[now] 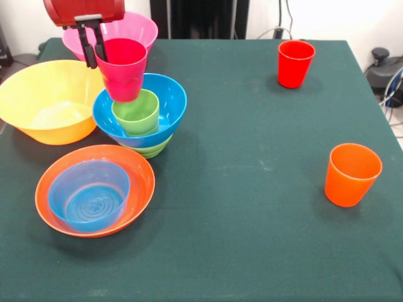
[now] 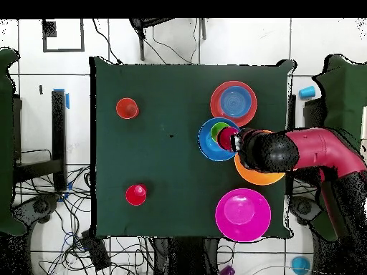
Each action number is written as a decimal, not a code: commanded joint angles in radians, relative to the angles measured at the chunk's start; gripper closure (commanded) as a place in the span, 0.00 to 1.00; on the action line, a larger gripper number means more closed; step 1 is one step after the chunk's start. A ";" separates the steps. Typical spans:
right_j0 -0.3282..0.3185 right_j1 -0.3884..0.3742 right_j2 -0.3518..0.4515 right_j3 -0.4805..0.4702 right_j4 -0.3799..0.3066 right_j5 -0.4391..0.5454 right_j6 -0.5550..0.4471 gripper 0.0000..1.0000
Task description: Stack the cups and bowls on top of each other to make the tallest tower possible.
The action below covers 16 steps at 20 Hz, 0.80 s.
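Observation:
My gripper (image 1: 96, 55) is shut on the rim of the magenta-pink cup (image 1: 124, 70) and holds it upright, a little tilted, just above the tower. The tower is the light green cup (image 1: 136, 113) standing in the wide blue bowl (image 1: 170, 104), which sits on the small green bowl (image 1: 153, 148). I cannot tell whether the held cup touches the green cup. The red cup (image 1: 295, 63) and the orange cup (image 1: 352, 174) stand apart on the right. In the overhead view the gripper (image 2: 234, 139) and the pink cup (image 2: 226, 138) are over the blue bowl (image 2: 208, 141).
The big yellow-orange bowl (image 1: 50, 100) stands left of the tower and the big pink bowl (image 1: 135, 28) behind it. The shallow orange-red bowl (image 1: 135, 173) in front holds the small translucent blue bowl (image 1: 89, 195). In the overhead view the arm (image 2: 315, 154) covers most of the yellow bowl (image 2: 251, 177).

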 commanded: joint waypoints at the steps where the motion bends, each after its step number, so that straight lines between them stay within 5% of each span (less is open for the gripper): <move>1: 0.043 0.004 -0.029 -0.014 0.011 0.057 -0.155 1.00; 2: 0.032 0.011 -0.017 -0.010 0.022 0.055 -0.171 1.00; 3: 0.038 0.003 -0.031 0.007 0.006 -0.051 -0.054 1.00; 4: -0.006 0.106 0.047 -0.043 0.038 -0.103 -0.162 1.00; 6: -0.020 0.110 0.046 -0.034 0.029 -0.133 -0.155 1.00; 10: -0.011 0.100 0.052 -0.064 0.072 -0.079 -0.159 1.00; 16: -0.041 0.161 0.022 -0.089 -0.017 -0.140 -0.233 1.00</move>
